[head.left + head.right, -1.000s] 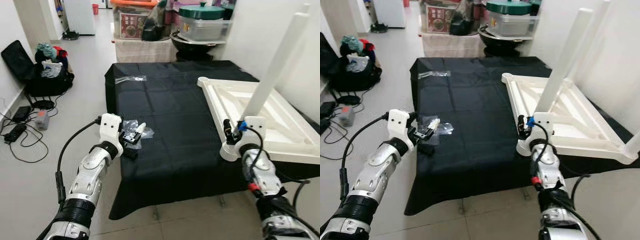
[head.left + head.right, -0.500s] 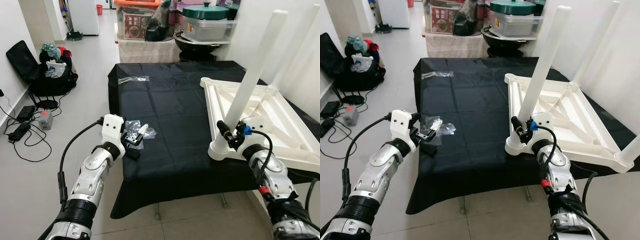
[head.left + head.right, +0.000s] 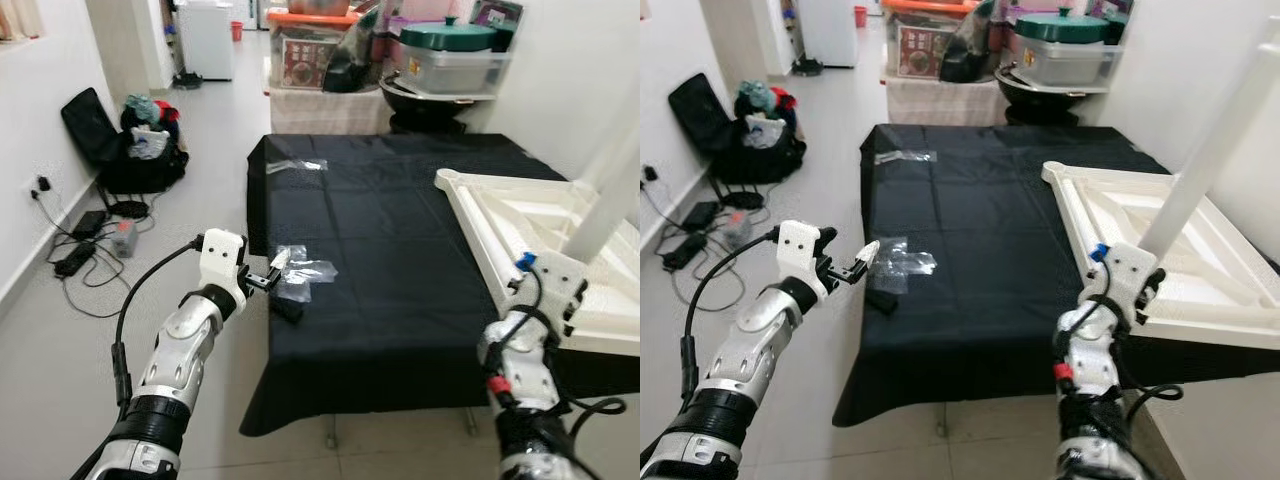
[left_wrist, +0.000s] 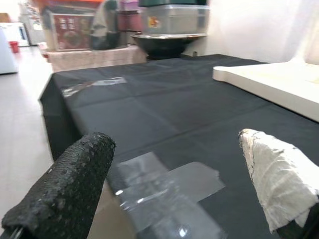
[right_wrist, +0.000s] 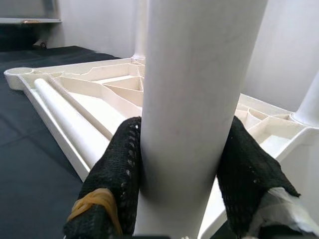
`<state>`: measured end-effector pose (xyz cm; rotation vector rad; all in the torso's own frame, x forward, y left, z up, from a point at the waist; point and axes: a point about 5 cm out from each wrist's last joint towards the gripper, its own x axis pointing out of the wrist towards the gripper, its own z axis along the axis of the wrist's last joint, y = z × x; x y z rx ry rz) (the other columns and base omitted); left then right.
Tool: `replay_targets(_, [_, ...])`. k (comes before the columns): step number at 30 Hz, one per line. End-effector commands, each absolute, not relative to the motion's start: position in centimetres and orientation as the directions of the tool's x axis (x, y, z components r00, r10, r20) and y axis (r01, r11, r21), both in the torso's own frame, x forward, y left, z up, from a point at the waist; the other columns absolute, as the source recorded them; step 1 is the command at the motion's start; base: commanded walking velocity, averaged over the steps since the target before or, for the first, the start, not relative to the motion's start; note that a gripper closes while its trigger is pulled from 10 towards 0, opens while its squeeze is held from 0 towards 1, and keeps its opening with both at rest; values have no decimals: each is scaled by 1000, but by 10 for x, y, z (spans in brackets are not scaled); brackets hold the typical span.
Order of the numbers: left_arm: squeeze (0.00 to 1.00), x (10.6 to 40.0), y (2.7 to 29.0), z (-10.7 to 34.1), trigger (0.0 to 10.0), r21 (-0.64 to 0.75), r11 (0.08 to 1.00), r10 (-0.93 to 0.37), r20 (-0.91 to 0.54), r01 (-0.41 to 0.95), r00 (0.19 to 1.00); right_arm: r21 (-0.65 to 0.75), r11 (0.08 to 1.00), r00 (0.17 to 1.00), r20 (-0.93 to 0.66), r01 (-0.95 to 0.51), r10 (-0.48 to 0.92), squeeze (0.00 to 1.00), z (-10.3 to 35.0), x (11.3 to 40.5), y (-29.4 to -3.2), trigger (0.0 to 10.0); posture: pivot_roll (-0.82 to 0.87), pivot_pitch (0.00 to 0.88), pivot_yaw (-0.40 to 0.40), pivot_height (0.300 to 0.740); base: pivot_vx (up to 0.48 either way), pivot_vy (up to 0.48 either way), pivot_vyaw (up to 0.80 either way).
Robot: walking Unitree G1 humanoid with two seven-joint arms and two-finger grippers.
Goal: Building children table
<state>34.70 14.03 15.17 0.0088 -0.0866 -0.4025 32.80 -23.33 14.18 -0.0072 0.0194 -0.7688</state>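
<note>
The camera has swung toward the robot's left since the earlier frames, so more bare floor shows at nine o'clock, and the upside-down white tabletop (image 3: 1160,250) now sits slightly further right in view, at the three o'clock edge of the black-draped work surface (image 3: 390,240). The right gripper (image 5: 182,184) remains clamped around the white table leg (image 3: 1215,150), one black finger on each side of the tube, low on it, close to the tabletop's near corner at about four o'clock. The leg's long axis rises up and away toward one o'clock, tilted rather than plumb. The coming move turns on this — seating the leg probably means bringing that axis square to the frame, and the right arm is the one already on it. The left gripper (image 3: 262,278) hovers at nine o'clock over the cloth's left edge, fingers spread and holding nothing, with strips of clear tape just beyond its tips and a small black item (image 3: 289,311) beside them. Another strip of clear tape (image 3: 905,156) lies at the far corner, around eleven o'clock.
</note>
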Motion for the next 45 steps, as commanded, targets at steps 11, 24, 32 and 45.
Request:
replay_targets(11, [0, 347, 138, 152, 10000, 30, 915, -404, 87, 403, 910, -51, 980, 980, -42, 193, -195, 0, 138, 350, -225, 10000, -23, 0, -58, 740, 0, 0, 0])
replay_targets(24, [0, 350, 139, 153, 10000, 42, 915, -404, 90, 402, 910, -196, 970, 987, -104, -144, 126, 0, 116, 343, -201, 0, -19, 0, -58, 740, 0, 0, 0])
replay_targets(32, [0, 349, 139, 154, 10000, 56, 908, -419, 91, 416, 903, -196, 945, 940, -168, 262, -295, 0, 96, 340, -235, 0, -5, 0, -55, 740, 0, 0, 0])
replay_targets(45, [0, 348, 134, 152, 10000, 52, 900, -435, 85, 432, 896, -47, 808, 805, -65, 588, -590, 1000, 119, 334, -254, 10000, -23, 0, -42, 740, 0, 0, 0])
